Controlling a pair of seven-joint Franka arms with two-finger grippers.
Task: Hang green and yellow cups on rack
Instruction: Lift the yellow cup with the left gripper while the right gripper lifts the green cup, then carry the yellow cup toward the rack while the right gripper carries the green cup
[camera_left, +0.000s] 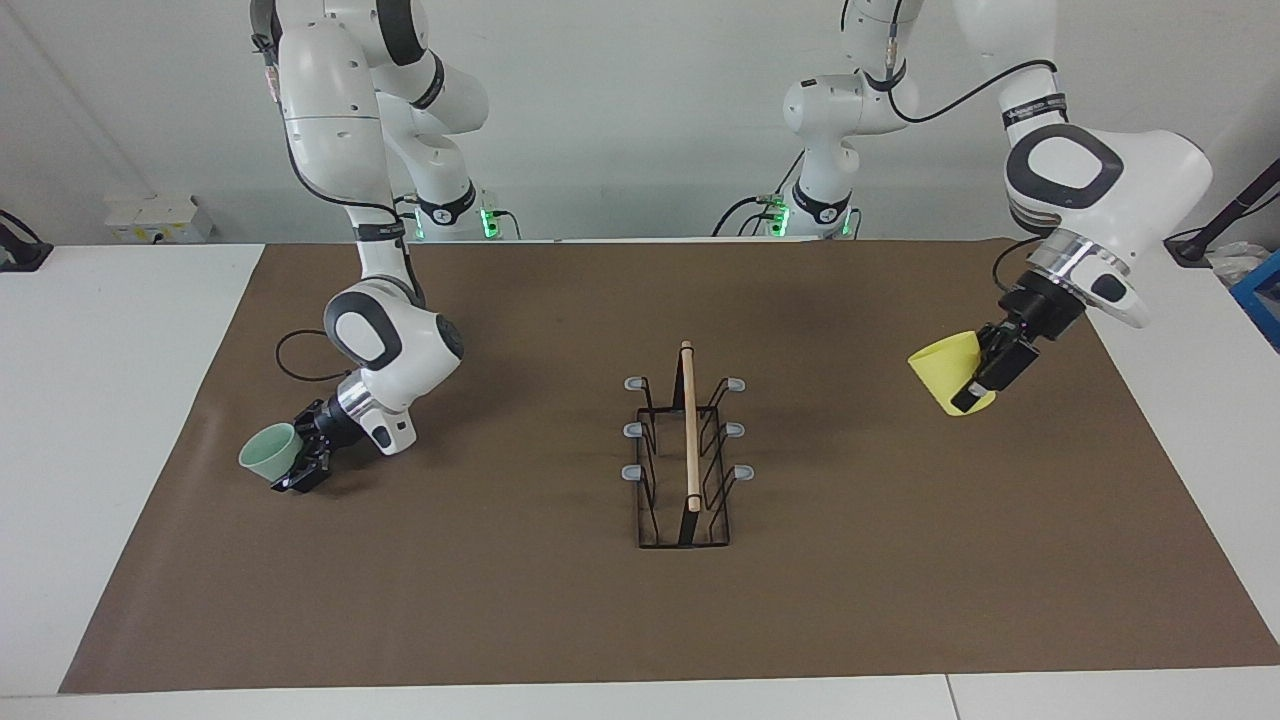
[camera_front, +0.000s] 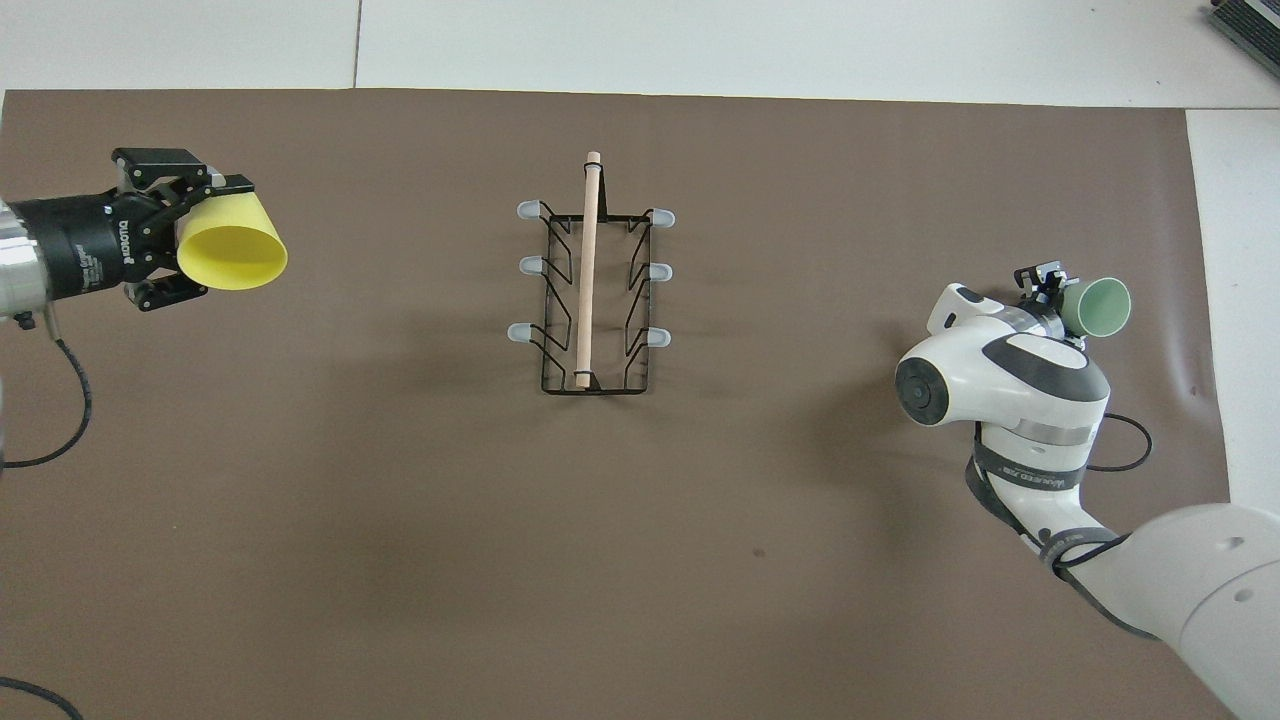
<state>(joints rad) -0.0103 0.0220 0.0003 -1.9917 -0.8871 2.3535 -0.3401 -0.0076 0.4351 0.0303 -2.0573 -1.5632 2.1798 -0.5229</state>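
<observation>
The black wire rack (camera_left: 650, 500) stands in the middle of the brown mat, its wooden rod (camera_left: 689, 430) along the top and its grey-tipped pegs (camera_left: 633, 428) all bare; it also shows in the overhead view (camera_front: 560, 300). My left gripper (camera_left: 985, 380) (camera_front: 200, 238) is shut on the yellow cup (camera_left: 940, 372) (camera_front: 232, 243) and holds it on its side above the mat at the left arm's end, mouth toward the rack. My right gripper (camera_left: 305, 460) (camera_front: 1050, 290) is closing on the pale green cup (camera_left: 268, 450) (camera_front: 1098, 305), low over the mat at the right arm's end, mouth turned away from the rack.
The brown mat (camera_left: 500, 600) covers most of the white table (camera_left: 100, 400). A black cable (camera_left: 290, 360) loops on the mat by the right arm. A white box (camera_left: 155, 215) and a blue box (camera_left: 1262, 295) sit off the mat at the table's ends.
</observation>
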